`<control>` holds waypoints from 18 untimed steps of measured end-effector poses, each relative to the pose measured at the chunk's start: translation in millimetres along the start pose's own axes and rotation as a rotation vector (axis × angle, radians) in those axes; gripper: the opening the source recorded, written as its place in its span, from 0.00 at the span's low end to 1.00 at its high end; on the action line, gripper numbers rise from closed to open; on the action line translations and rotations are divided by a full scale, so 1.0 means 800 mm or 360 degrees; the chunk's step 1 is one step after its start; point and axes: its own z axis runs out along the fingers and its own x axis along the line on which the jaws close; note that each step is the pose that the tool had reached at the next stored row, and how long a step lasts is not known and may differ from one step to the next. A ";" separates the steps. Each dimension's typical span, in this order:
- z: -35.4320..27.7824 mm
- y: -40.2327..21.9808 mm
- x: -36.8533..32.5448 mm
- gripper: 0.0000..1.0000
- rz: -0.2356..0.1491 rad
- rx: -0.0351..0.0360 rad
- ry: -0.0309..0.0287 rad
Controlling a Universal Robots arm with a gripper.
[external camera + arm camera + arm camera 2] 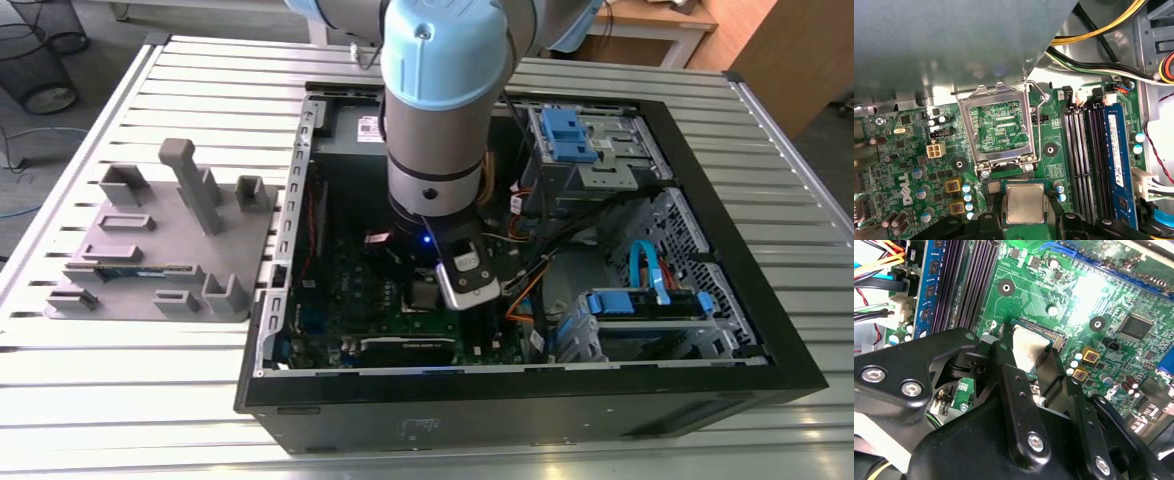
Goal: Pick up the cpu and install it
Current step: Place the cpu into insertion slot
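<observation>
The cpu [1025,201], a small square chip with a dull silvery top, sits between my gripper's [1025,217] black fingers [1004,365] and the gripper is shut on it. It hangs low over the socket [994,188] of the green circuit board [909,165]. Whether it touches the socket I cannot tell. The socket's metal frame [968,131] stands folded open just beyond the chip. In the exterior view my gripper [430,288] reaches down into the open computer case [747,300], over the board. In the second wrist view the cpu [1029,350] shows between both fingers.
Memory slots [1081,160] and a blue memory stick [1116,160] run beside the socket. Yellow, black and orange cables [1094,30] cross the case. Drive bays with blue clips [641,305] fill the exterior view's right. A grey block tray [160,250] lies outside the case on the slatted table [134,400].
</observation>
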 end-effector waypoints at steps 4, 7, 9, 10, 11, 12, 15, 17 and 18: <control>-0.0011 0.0000 0.0000 0.44 0.0000 0.0000 -0.00001; -0.0014 -0.0003 0.0013 0.44 -0.0004 0.0000 -0.00002; -0.0014 -0.0004 0.0021 0.44 -0.0016 0.0001 -0.00011; -0.0014 -0.0005 0.0025 0.44 -0.0024 0.0002 -0.00016; -0.0014 -0.0005 0.0029 0.44 -0.0034 0.0003 -0.00021; -0.0014 -0.0006 0.0032 0.44 -0.0046 0.0003 -0.00027; -0.0015 -0.0006 0.0033 0.44 -0.0056 0.0004 -0.00033; -0.0014 -0.0006 0.0033 0.44 -0.0056 0.0004 -0.00033; -0.0014 -0.0006 0.0033 0.44 -0.0056 0.0004 -0.00033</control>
